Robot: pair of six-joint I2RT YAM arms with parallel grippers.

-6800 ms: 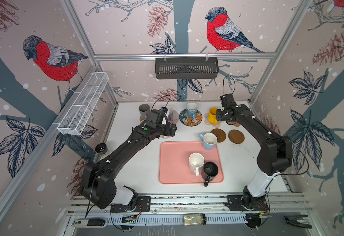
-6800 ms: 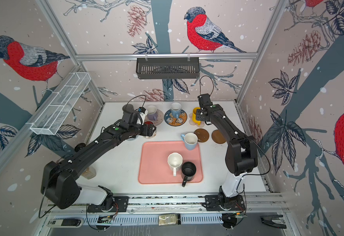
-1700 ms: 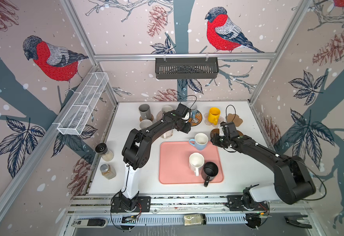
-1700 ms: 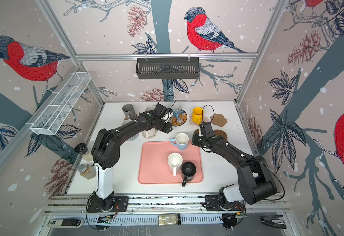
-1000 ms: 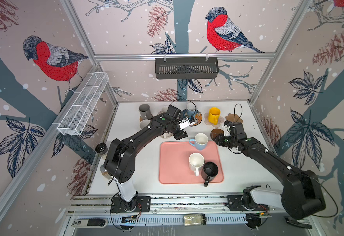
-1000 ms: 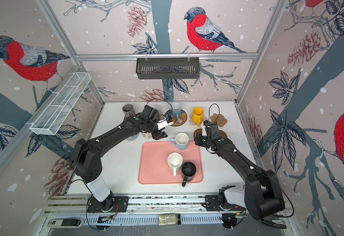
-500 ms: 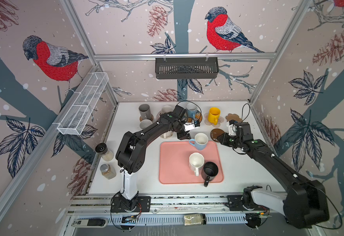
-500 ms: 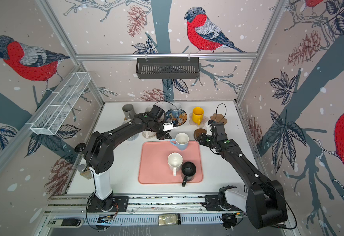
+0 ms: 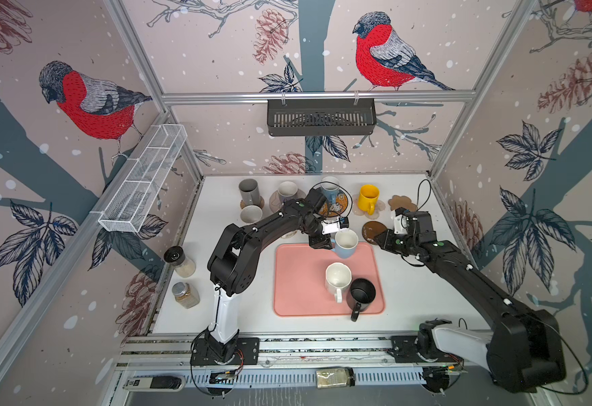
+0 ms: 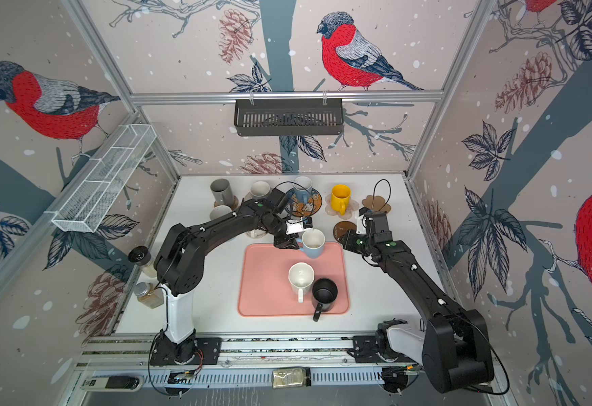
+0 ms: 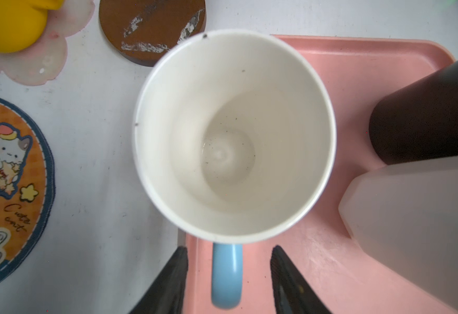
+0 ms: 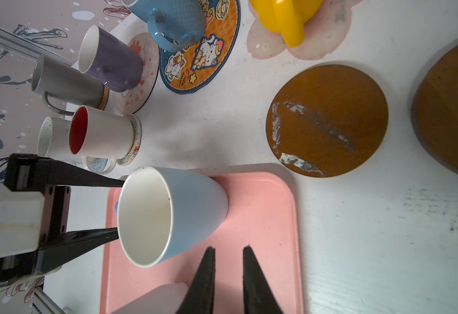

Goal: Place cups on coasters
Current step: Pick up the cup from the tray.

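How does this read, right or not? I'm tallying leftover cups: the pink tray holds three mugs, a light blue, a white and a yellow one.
Not quite: the third on the pink tray is the black mug; the yellow mug stands off it, on the pink flower coaster. The light blue mug and white mug are there, as both top views show.

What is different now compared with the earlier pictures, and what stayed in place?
The left gripper came forward from the back row to the light blue ceramic mug on the pink rectangular tray; its open fingers straddle the handle. The right gripper left the yellow ceramic mug and drew back to the tray's corner. The blue mug shifted slightly left. The white mug and black mug stayed.
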